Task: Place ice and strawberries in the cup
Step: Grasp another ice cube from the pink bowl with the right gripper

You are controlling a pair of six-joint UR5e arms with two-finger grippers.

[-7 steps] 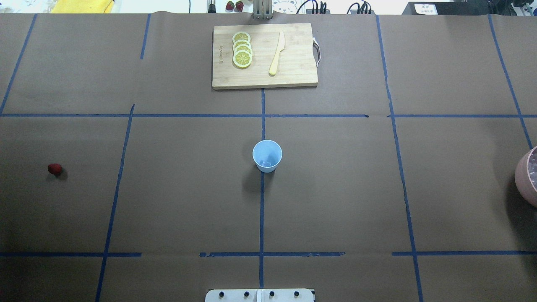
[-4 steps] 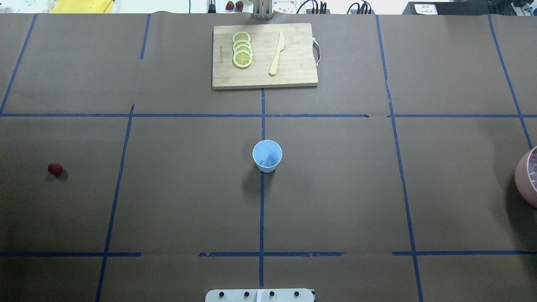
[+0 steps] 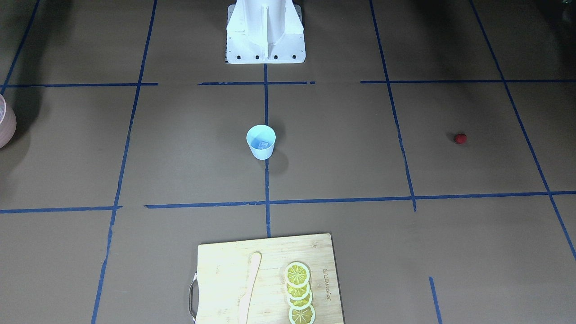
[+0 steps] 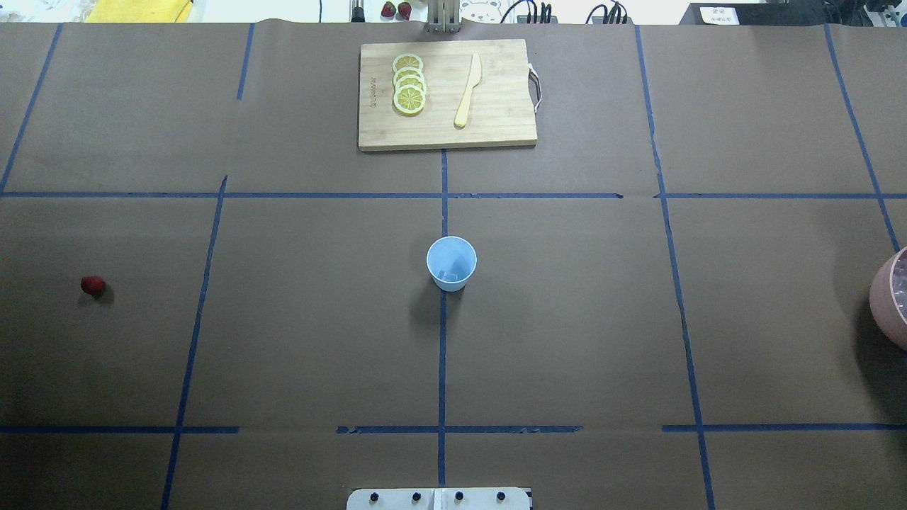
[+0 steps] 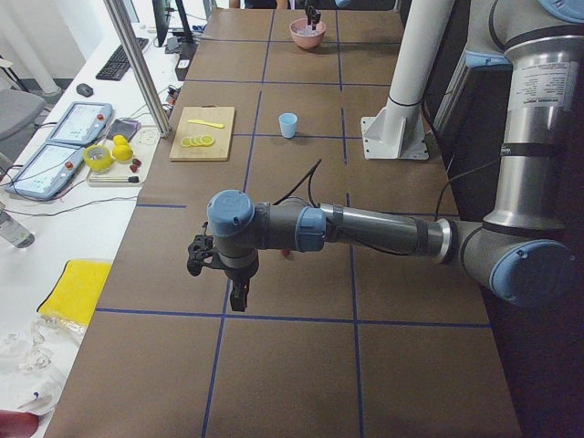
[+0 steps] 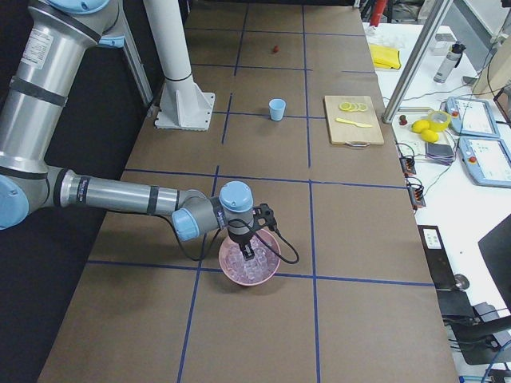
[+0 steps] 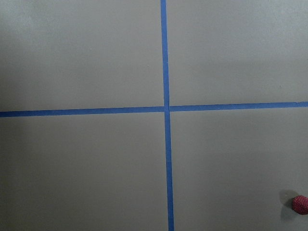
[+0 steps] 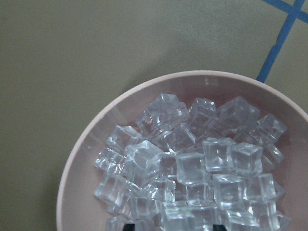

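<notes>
The pale blue cup (image 4: pixel 451 263) (image 3: pixel 261 141) stands upright at the table's middle with one ice cube (image 3: pixel 263 145) inside. A red strawberry (image 4: pixel 92 285) (image 3: pixel 460 138) lies alone far to the robot's left, also at the left wrist view's lower right edge (image 7: pixel 301 204). Several ice cubes (image 8: pixel 192 168) fill the pink bowl (image 8: pixel 86 159) (image 6: pixel 267 271). My right gripper (image 6: pixel 250 254) (image 8: pixel 173 227) hangs into that bowl, open, its dark fingertips (image 8: pixel 128 226) apart over the ice. My left gripper (image 5: pixel 237 294) hovers above the table near the strawberry; whether it is open I cannot tell.
A wooden cutting board (image 4: pixel 496 113) with lemon slices (image 4: pixel 409 85) and a pale knife (image 4: pixel 468 91) lies at the far middle. The pink bowl (image 4: pixel 886 297) sits at the table's right edge. The robot's white base (image 3: pixel 265 31) stands at the near edge.
</notes>
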